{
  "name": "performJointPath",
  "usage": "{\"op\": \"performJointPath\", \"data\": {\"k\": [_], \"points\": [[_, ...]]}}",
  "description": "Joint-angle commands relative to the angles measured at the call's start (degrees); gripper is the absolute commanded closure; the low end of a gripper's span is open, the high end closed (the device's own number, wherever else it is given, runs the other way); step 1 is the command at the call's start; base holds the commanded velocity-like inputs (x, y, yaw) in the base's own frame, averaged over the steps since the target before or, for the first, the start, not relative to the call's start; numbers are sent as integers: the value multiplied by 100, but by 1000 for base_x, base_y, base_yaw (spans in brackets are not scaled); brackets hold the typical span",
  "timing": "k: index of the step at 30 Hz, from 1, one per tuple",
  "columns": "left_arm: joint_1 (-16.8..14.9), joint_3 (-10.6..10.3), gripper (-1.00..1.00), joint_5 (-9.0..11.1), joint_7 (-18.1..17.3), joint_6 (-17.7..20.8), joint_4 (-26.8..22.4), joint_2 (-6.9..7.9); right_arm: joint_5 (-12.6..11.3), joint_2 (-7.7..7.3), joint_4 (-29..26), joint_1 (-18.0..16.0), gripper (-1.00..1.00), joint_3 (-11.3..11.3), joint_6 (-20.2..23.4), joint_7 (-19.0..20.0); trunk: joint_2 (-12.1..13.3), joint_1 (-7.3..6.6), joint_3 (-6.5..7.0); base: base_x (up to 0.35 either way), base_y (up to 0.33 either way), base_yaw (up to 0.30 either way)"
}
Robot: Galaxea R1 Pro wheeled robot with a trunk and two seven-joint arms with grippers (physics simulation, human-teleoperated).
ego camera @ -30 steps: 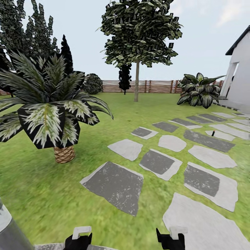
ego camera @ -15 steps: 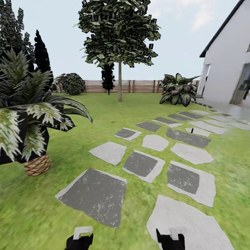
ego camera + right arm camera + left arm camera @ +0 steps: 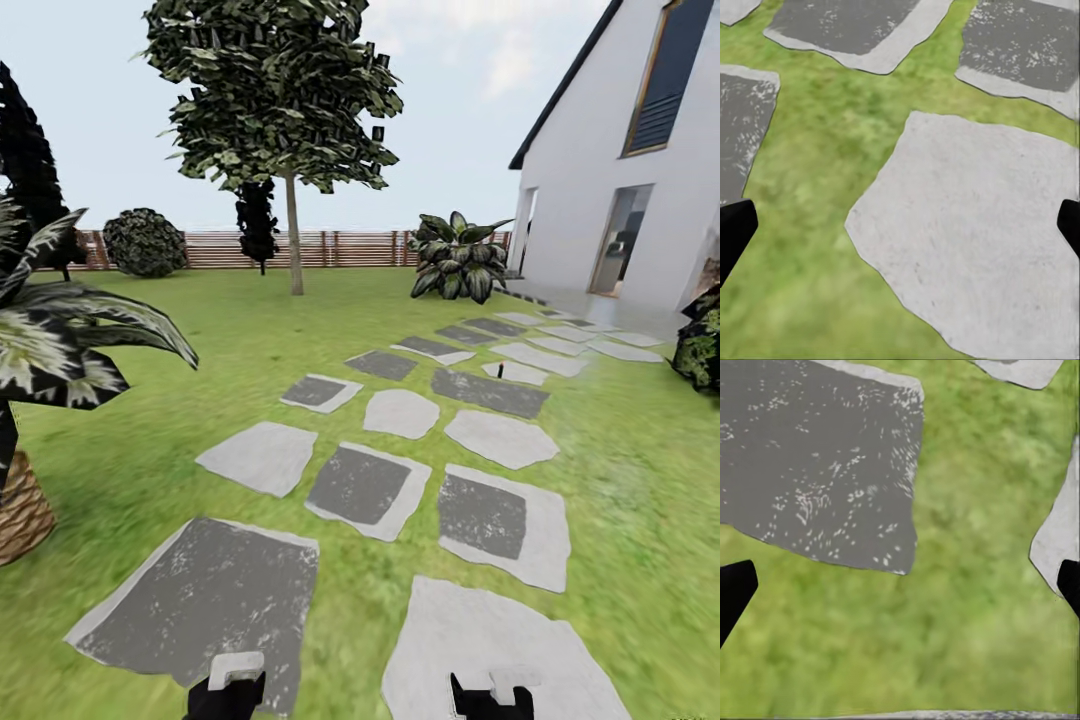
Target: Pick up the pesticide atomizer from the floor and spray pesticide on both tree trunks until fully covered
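Pesticide atomizer approach: left gripper (image 3: 227, 690) and right gripper (image 3: 490, 692) hang empty, fingers apart, over grass (image 3: 380, 590) and paving slabs (image 3: 500, 640). A tiny dark speck (image 3: 502, 368) at 1 o'clock, too small to confirm, may be the atomizer. Drive closer, keep it centred, then lower one arm.

no readable text, labels or signs
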Motion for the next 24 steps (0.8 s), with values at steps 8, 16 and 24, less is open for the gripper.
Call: {"op": "performJointPath", "data": {"k": [8,16,24], "points": [[-3,5,-100,0,5,4,1,6,0,0,2,1,-100,3,-1,-2,0,0,0,336,-82,-296],[-6,11,-100,5,6,1,67,1,0,0,2,0,-100,4,-2,0,0,0,0,339,-11,-90],[-4,15,-100,1,6,0,79,-1,0,0,-1,4,-100,4,-2,-1,0,0,0,340,0,-2]]}}
